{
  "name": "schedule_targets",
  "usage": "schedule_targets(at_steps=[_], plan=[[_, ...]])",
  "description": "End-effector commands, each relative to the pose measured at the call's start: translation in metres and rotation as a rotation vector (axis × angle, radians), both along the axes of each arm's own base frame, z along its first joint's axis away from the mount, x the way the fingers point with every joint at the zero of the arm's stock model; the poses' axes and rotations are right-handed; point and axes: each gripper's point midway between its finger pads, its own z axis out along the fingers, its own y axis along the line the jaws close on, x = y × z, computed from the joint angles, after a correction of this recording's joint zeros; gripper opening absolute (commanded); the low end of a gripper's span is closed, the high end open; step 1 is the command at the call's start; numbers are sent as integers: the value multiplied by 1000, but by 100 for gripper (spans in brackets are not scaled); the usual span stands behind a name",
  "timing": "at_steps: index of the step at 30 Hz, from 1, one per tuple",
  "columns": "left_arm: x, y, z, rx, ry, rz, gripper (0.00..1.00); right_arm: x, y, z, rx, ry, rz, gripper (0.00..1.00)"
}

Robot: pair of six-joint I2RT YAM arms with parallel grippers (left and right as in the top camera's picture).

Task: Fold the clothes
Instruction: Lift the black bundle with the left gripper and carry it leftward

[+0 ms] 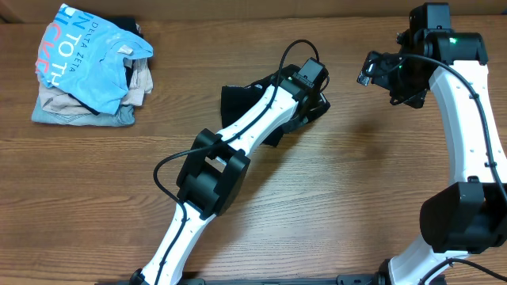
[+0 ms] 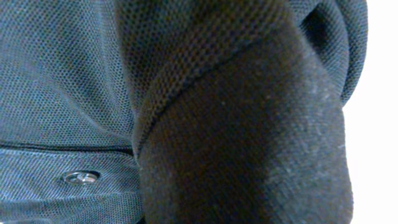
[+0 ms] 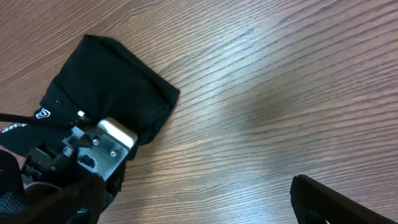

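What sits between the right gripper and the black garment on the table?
Nothing: only bare wood table separates the right gripper from the black garment, clear in overhead and right wrist views.

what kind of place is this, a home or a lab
Probably a robot lab bench: left arm and right arm at a wood-grain table, a black garment and a clothes pile laid out.

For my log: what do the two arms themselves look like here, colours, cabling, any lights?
Both match: the left arm and right arm have white tubular links between bulky black joint housings, with thin black cables looping alongside. A small green light glows near the right arm's black wrist. The right gripper is black. A silver screwed block sits at the left arm's tip.
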Motion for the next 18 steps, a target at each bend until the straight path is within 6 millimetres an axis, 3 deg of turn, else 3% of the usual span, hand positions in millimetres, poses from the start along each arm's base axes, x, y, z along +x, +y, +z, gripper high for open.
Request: schedule_targets(at_steps=[1, 5, 10, 15, 18], plan=[[13, 24, -7, 74, -67, 150, 4, 2, -2, 11, -12, -33, 3, 99], [36, 41, 35, 67, -157, 261, 4, 2, -2, 11, -13, -33, 2, 99], [61, 68, 117, -12, -235, 368, 4, 2, -2, 11, -12, -33, 3, 99], [78, 118, 207, -98, -355, 469, 4, 3, -2, 11, -12, -33, 3, 99], [84, 160, 254, -141, -441, 545, 4, 3, -2, 11, -12, -33, 3, 99]])
